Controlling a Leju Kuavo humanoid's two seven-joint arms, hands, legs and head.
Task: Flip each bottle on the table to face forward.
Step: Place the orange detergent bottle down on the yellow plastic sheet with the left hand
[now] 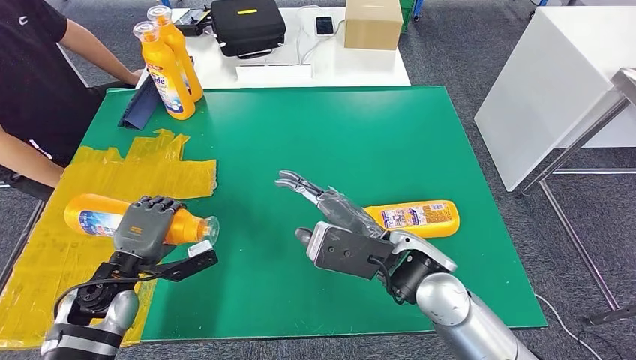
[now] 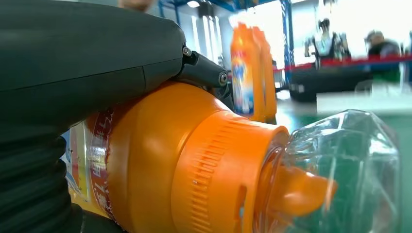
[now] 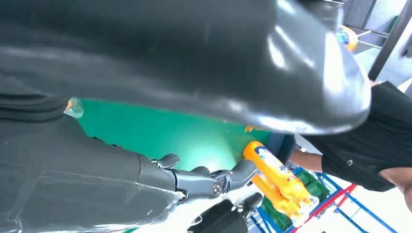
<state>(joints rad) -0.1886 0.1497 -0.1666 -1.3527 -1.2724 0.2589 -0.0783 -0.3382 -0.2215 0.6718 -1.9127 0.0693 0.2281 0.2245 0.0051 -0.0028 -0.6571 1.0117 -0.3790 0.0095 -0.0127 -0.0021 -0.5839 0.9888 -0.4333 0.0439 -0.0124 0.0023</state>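
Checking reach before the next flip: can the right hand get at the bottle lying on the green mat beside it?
Probably yes. The right hand is open, holding nothing, and the lying bottle sits right beside its forearm on the green mat, nothing between.

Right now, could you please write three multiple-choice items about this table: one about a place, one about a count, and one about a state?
1. Where do the two upright bottles stand?
A. at the far left corner of the green mat
B. at its near right corner
C. on the cardboard box

2. How many orange bottles are in the head view?
A. two
B. three
C. four

3. What is the left hand doing?
A. hanging open
B. gripping a lying bottle
C. pressing the black case

Answers:
1 A: they stand near the person's arm.
2 C: two upright, two lying, the second beside the right hand.
3 B: its fingers wrap the bottle's body.
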